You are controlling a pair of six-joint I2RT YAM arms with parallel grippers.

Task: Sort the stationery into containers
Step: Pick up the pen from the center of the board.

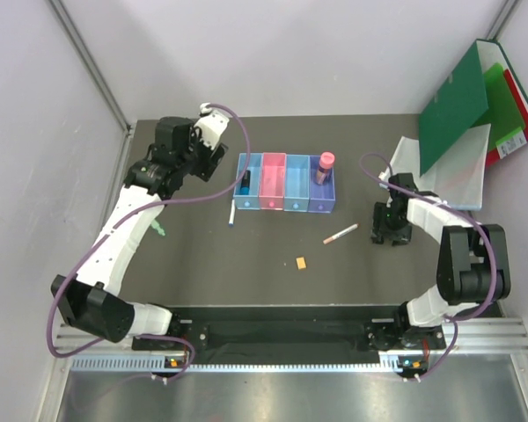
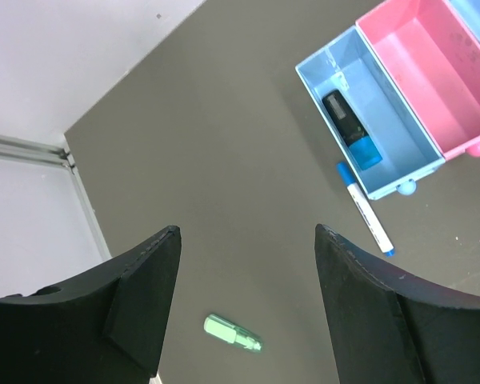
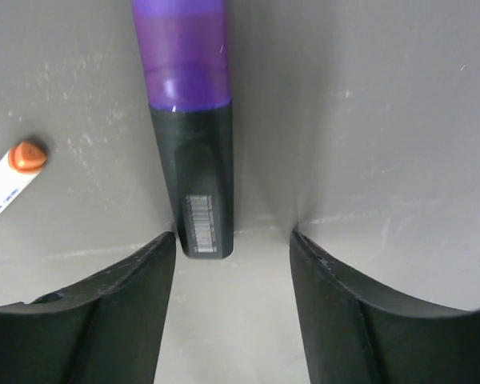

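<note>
The containers (image 1: 286, 183) are four joined bins, blue and pink, at the table's middle back. A black marker with a cyan cap (image 2: 350, 130) lies in the leftmost blue bin (image 2: 400, 160). A pink-capped tube (image 1: 326, 164) stands in the rightmost bin. A white-blue pen (image 1: 232, 214) lies in front of the left bin and also shows in the left wrist view (image 2: 366, 210). A pinkish pen (image 1: 341, 234) and a tiny orange block (image 1: 301, 262) lie on the table. My right gripper (image 3: 232, 240) is open, low on the table, with the black end of the purple marker (image 3: 188, 120) between its fingers. My left gripper (image 2: 246, 232) is open, empty and raised.
A small green piece (image 2: 232, 334) lies on the table below my left gripper and also shows in the top view (image 1: 159, 230). Green (image 1: 453, 110) and red (image 1: 519, 123) folders and a pale sheet (image 1: 458, 171) lean at the back right, close behind my right gripper (image 1: 392, 230).
</note>
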